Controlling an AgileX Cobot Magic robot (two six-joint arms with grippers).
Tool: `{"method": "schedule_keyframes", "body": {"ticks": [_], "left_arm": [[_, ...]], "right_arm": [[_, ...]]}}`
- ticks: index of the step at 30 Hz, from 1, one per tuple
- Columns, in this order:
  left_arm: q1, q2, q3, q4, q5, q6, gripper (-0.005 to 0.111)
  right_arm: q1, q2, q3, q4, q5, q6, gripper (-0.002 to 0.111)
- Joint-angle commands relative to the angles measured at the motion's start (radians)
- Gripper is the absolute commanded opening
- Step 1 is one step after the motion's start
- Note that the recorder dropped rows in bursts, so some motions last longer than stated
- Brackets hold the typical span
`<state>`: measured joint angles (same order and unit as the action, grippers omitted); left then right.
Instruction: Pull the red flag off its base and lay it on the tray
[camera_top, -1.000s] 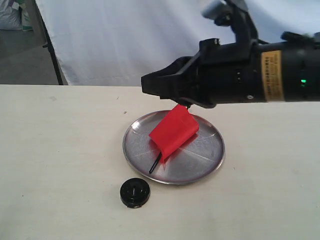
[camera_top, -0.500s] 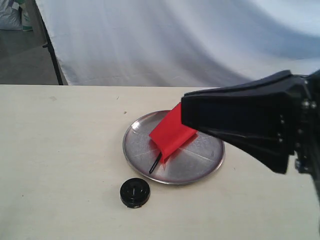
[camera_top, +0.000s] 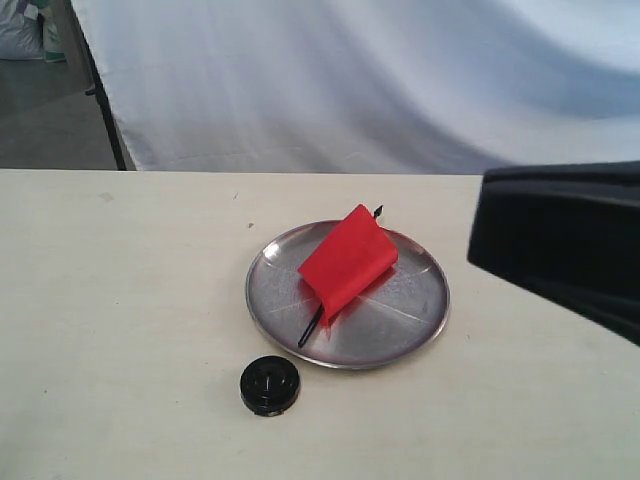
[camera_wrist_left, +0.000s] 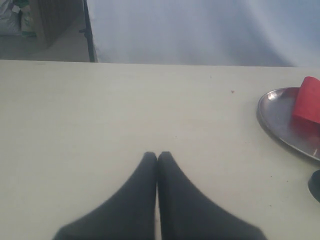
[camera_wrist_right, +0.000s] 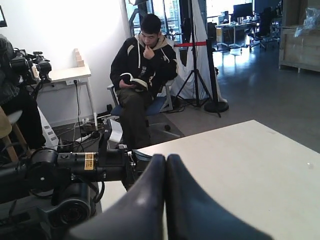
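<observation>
The red flag (camera_top: 347, 259) lies on the silver tray (camera_top: 400, 330) with its black pole slanting across the plate; in the left wrist view the red flag (camera_wrist_left: 307, 99) rests on the tray (camera_wrist_left: 280, 117) at the frame's edge. The black base (camera_top: 269, 385) sits on the table in front of the tray, apart from it. My right gripper (camera_wrist_right: 166, 158) is shut with nothing in it, pulled away to the right, where only a dark blurred part of that arm (camera_top: 560, 245) shows. My left gripper (camera_wrist_left: 157, 155) is shut and empty, over bare table far from the tray.
A white backdrop (camera_top: 350, 80) hangs behind the cream table (camera_top: 120, 300). In the right wrist view the other arm (camera_wrist_right: 70, 170) shows beyond the table edge, with a seated person (camera_wrist_right: 142, 75) and room furniture behind.
The right arm has withdrawn to the right and toward the camera, off the tray. The flag stays lying on the tray; the base has not moved.
</observation>
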<state>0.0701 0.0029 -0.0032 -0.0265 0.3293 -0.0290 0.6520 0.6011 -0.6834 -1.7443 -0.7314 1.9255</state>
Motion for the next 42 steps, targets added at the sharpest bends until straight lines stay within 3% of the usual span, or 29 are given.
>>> {"method": "schedule_keyframes", "body": {"ticks": [1, 14, 23, 33, 42], "left_arm": [[0.001, -0.003, 0.003, -0.004, -0.005, -0.001, 0.000], [0.001, -0.003, 0.003, -0.004, -0.005, -0.001, 0.000], [0.001, -0.003, 0.003, -0.004, -0.005, -0.001, 0.000], [0.001, -0.003, 0.003, -0.004, -0.005, -0.001, 0.000], [0.001, -0.003, 0.003, -0.004, -0.005, -0.001, 0.000]], "right_arm": [[-0.019, -0.055, 0.033, 0.000, 0.005, 0.002, 0.000], [-0.376, -0.394, 0.301, 0.000, 0.025, -0.163, 0.000], [-0.600, -0.582, 0.443, 0.000, 0.193, -0.163, 0.000], [-0.627, -0.601, 0.680, 0.000, 0.425, -0.161, 0.000], [-0.627, -0.601, 0.683, 0.000, 0.512, -0.161, 0.000]]}}
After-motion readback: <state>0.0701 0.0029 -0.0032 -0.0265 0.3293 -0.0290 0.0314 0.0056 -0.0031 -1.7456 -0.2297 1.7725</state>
